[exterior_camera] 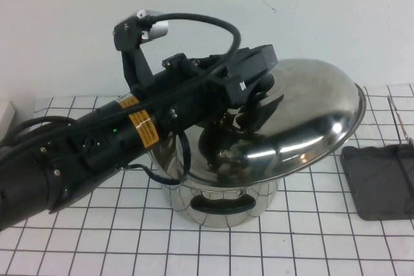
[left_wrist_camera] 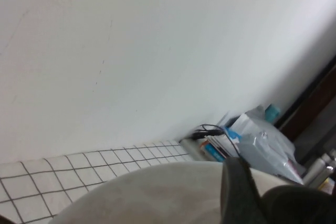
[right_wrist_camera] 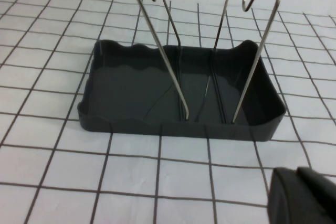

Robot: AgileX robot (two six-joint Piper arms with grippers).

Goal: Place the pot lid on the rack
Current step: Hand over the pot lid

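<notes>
High view: one shiny domed stainless steel pot lid [exterior_camera: 304, 121], one steel pot [exterior_camera: 220, 201] with black handles, one wire rack [exterior_camera: 381, 179] on a dark grey tray.
Left gripper [exterior_camera: 255, 88] at frame centre is clamped on the lid's centre; lid lifted clear above the pot, tilted, rim high at right, low toward centre. Rack sits at right edge, apart from the lid. Right gripper [right_wrist_camera: 302, 195]: only a dark tip shows, near the rack; can't tell its state.
</notes>
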